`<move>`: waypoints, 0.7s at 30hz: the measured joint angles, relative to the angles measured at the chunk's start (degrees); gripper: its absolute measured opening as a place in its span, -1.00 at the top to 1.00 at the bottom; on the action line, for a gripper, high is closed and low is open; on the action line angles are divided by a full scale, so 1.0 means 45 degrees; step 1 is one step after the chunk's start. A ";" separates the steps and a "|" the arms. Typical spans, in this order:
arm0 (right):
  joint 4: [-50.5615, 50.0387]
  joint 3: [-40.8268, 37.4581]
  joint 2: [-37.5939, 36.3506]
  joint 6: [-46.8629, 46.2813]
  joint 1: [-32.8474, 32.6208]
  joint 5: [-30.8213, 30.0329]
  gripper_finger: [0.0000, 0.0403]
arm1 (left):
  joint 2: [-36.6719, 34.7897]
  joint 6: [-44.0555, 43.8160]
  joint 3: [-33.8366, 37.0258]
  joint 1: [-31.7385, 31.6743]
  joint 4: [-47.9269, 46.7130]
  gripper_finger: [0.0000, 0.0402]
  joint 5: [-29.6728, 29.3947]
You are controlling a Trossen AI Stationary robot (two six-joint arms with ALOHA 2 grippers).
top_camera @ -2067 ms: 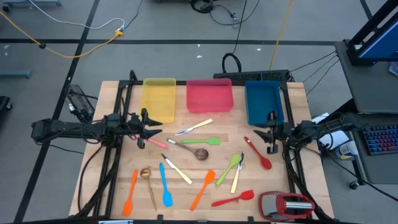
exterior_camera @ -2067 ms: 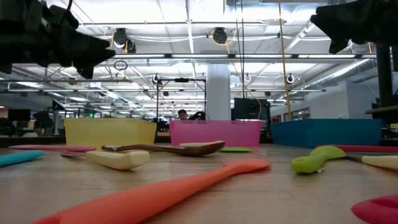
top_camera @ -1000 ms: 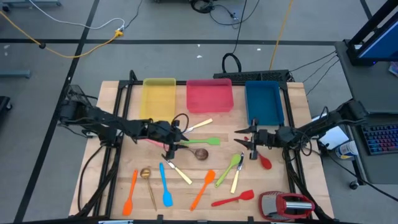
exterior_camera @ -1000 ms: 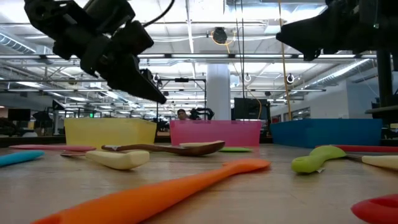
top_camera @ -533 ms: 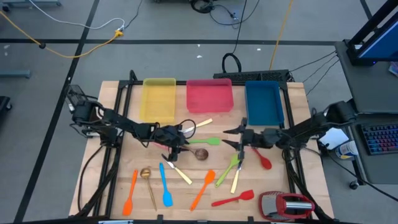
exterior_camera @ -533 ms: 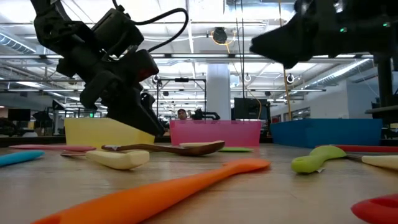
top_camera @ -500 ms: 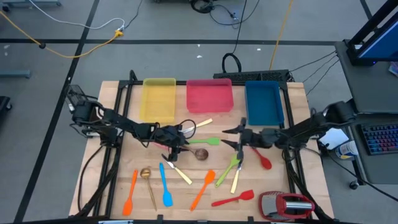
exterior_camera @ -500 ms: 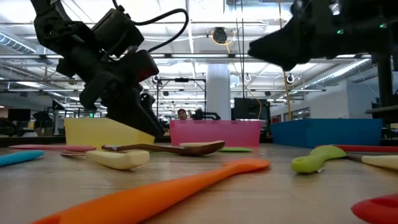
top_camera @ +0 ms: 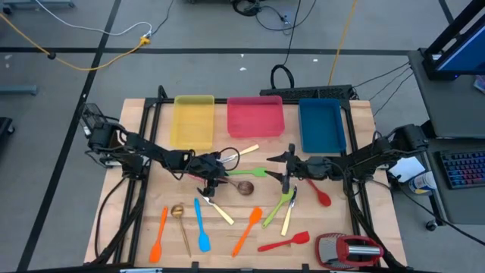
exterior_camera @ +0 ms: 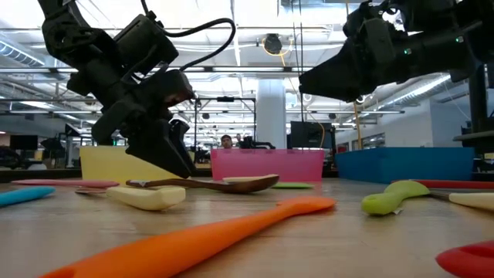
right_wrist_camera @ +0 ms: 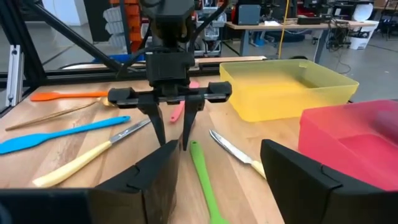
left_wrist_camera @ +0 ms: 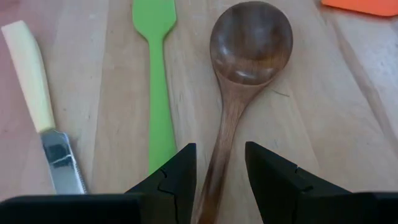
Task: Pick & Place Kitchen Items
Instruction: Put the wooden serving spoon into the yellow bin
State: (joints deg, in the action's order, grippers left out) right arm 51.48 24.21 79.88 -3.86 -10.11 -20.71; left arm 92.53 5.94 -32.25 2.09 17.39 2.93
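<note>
Utensils lie scattered over the wooden table (top_camera: 136,227) in the high view, below three trays at its far edge: yellow tray (top_camera: 194,120), pink tray (top_camera: 255,117), blue tray (top_camera: 321,126); the left gripper (top_camera: 214,180) reaches to the middle, over the handle of the wooden spoon (top_camera: 236,183), whose bowl lies just below the green spatula (top_camera: 246,172); the right gripper (top_camera: 284,168) hangs just beside that spatula's blade, above a green spoon (top_camera: 279,205); orange spatulas, a blue spatula (top_camera: 201,225) and a red-and-silver gadget (top_camera: 348,249) lie nearer the front. Low view: the left gripper (exterior_camera: 176,154) is down close to the spoon (exterior_camera: 208,184), the right gripper (exterior_camera: 309,83) well above the table. Left wrist view: fingers (left_wrist_camera: 171,180) stand apart, one on each side of the spoon handle (left_wrist_camera: 245,68), not clamped on it; green spatula (left_wrist_camera: 157,81) and a cream-handled knife (left_wrist_camera: 38,106) lie beside. Right wrist view: its own fingers (right_wrist_camera: 146,180) spread wide with nothing between; beyond them the left gripper (right_wrist_camera: 172,138) points down at the table by the green spatula (right_wrist_camera: 204,180).
</note>
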 joint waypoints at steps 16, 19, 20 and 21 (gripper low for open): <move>0.0007 0.0000 -0.0002 0.0005 0.0000 0.0005 -0.08 | 0.0971 0.0251 -0.0034 -0.0078 0.0078 0.50 0.0231; 0.0002 0.0000 -0.0005 0.0015 0.0000 0.0004 -0.07 | 0.0981 0.0299 -0.0024 -0.0078 0.0050 0.70 0.0467; 0.0002 0.0000 -0.0005 0.0040 0.0000 0.0005 -0.07 | 0.0981 0.0299 -0.0024 -0.0078 0.0039 0.78 0.0469; 0.0002 0.0000 -0.0005 0.0044 0.0000 0.0005 -0.07 | 0.0981 0.0271 -0.0024 -0.0078 0.0042 0.81 0.0471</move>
State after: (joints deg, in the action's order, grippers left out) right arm 51.48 24.21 79.85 -3.66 -10.11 -20.69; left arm 96.95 7.16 -32.36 1.74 17.57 5.05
